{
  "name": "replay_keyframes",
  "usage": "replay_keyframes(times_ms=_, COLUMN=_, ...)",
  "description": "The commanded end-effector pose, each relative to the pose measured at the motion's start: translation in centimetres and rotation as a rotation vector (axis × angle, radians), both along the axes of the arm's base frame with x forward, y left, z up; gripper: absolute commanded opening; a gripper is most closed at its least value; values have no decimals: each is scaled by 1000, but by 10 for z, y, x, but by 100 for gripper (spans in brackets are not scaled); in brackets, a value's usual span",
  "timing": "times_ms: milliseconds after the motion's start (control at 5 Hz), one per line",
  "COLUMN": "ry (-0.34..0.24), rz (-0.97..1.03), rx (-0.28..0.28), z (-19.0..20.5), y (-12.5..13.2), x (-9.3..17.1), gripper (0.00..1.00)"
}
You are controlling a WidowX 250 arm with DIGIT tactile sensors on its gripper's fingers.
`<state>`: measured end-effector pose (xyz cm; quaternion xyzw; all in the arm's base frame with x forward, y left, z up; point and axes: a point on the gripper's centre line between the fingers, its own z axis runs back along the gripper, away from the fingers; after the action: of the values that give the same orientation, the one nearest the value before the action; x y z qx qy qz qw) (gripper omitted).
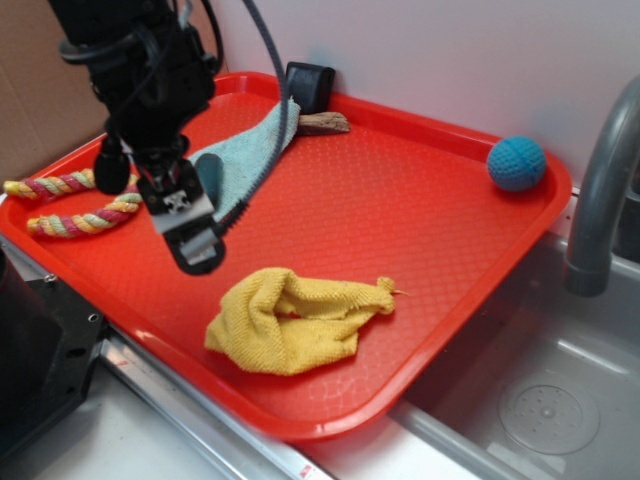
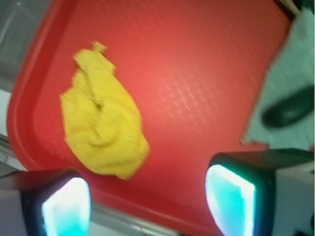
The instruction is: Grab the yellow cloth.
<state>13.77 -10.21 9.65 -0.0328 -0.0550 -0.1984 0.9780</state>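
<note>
**Approach to cloth: hand off target**

Exterior: yellow cloth (image 1: pixel 295 320) lies bunched near the red tray (image 1: pixel 420 190) front edge; hand (image 1: pixel 185 225) hovers beside it.

Wrist: fingers (image 2: pixel 66 206) apart, empty. Descending here risks closing beside the cloth.

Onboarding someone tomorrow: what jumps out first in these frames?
The bright red tray fills the scene, with the crumpled yellow cloth near its front edge. The black gripper hangs open above the tray, left of the cloth and not touching it. A blue ball sits in the far right corner; a pale blue cloth and a rope ring lie far left.
</note>
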Motion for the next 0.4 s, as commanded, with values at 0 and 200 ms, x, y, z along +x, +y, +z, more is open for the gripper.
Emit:
replay_keyframes(times_ms=0, ry=-7, rz=-197, rx=-37, z=-25, y=-27, x=4, gripper=100)
replay_keyframes(times_ms=200, ry=-33, rz=-239, rx=40, z=-53, y=-33, x=12, gripper=100)
